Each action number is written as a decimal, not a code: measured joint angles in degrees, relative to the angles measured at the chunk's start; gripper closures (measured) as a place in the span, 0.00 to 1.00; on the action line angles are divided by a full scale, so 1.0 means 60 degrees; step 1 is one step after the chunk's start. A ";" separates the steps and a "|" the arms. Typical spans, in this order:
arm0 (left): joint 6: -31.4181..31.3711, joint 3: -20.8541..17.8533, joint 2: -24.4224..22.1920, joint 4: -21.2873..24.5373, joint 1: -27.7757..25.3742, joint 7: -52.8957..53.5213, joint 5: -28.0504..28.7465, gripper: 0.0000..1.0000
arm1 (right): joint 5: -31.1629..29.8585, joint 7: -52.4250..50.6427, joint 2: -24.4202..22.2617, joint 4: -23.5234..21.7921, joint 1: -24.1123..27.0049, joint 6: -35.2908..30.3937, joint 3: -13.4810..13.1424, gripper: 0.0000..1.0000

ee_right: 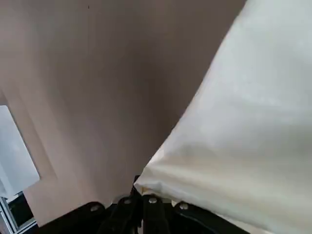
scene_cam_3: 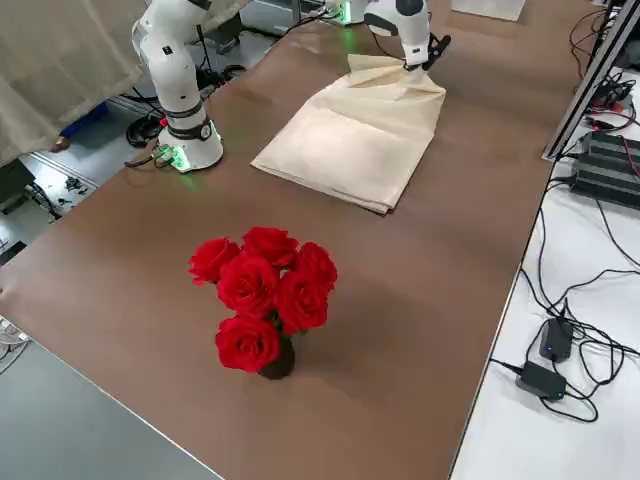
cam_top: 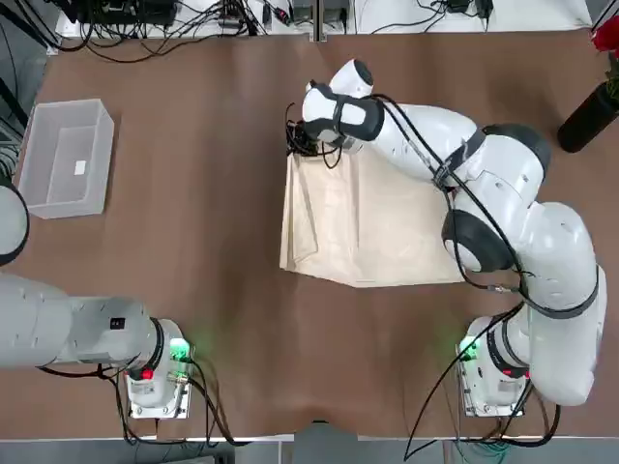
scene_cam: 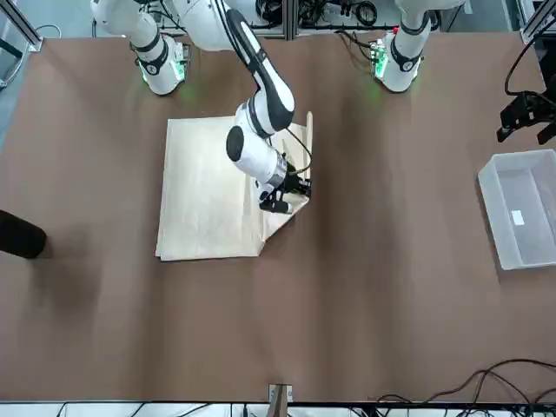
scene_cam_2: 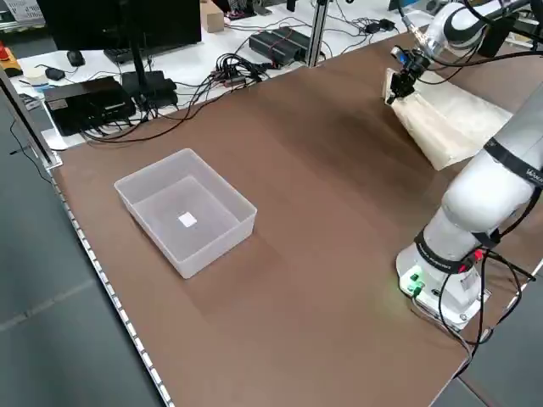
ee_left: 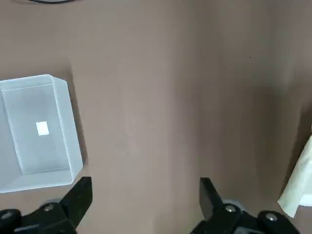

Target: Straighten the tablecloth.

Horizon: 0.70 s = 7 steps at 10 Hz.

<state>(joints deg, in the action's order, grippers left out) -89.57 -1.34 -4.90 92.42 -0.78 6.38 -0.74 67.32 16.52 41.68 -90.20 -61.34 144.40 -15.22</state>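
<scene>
Right wrist view, with the others checked:
- The brown table surface (cam_top: 222, 290) spreads beneath both my grippers.
- My tablecloth (cam_top: 397, 232) lies partly folded, its corner raised into my right gripper (ee_right: 139, 187), clamped shut on it.
- The clear bin (ee_left: 36, 131) sits near my left gripper (ee_left: 146, 200), fingers apart.

The tablecloth (cam_top: 372, 227), a cream-beige thin fabric with faint creases, is folded in layers and spread on the brown-covered counter (cam_top: 193, 338). One far corner, toward the middle of the counter, is pinched and raised; the remaining layers are laid roughly flat.
</scene>
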 joint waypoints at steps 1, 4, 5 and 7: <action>0.0000 0.0000 0.0000 0.0000 -0.0003 0.0033 0.0000 0.03 | 0.0054 0.0002 0.0155 0.0185 -0.0023 0.0063 0.0059 0.97; 0.0000 0.0000 0.0000 0.0000 -0.0005 0.0058 0.0000 0.03 | 0.0201 0.0011 0.0534 0.0574 -0.0028 0.0318 0.0088 0.95; 0.0000 0.0000 0.0000 0.0000 -0.0007 0.0058 0.0000 0.03 | 0.0204 0.0012 0.0615 0.0640 -0.0028 0.0351 0.0093 0.93; 0.0000 0.0000 0.0000 0.0000 -0.0009 0.0058 0.0000 0.03 | 0.0208 0.0022 0.0677 0.0733 -0.0028 0.0375 0.0095 0.73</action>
<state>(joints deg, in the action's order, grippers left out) -89.57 -1.34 -4.90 92.42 -0.84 6.73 -0.74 68.57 16.65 45.74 -85.80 -61.50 146.66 -14.66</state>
